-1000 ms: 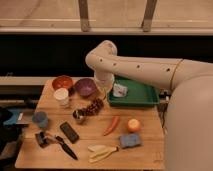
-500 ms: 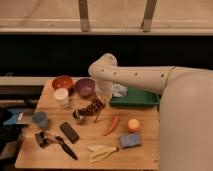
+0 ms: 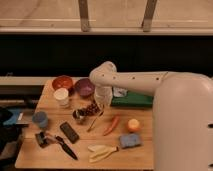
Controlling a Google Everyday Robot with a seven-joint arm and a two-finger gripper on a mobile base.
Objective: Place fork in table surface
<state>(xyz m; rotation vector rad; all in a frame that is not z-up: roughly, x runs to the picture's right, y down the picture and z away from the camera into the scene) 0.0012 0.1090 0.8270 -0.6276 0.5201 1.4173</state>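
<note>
The fork (image 3: 94, 122) is a slim silver piece held slanted above the wooden table surface (image 3: 145, 150), just left of the carrot (image 3: 112, 125). Its upper end reaches up into my gripper (image 3: 102, 106). The gripper hangs down from the white arm's bend (image 3: 104, 76), low over the table between the dark grapes (image 3: 90, 109) and the green tray (image 3: 131, 99). It still holds the fork.
An orange bowl (image 3: 62, 82), purple bowl (image 3: 84, 88) and white cup (image 3: 61, 97) stand at the back left. A blue cup (image 3: 40, 119), black block (image 3: 69, 132) and black-handled knife (image 3: 64, 146) lie left. An orange (image 3: 132, 125), blue sponge (image 3: 130, 141) and yellow bananas (image 3: 101, 152) lie in front.
The arm's bend has moved down, bringing the gripper from beside the tray down toward the table by the grapes. The fork now shows next to the carrot.
</note>
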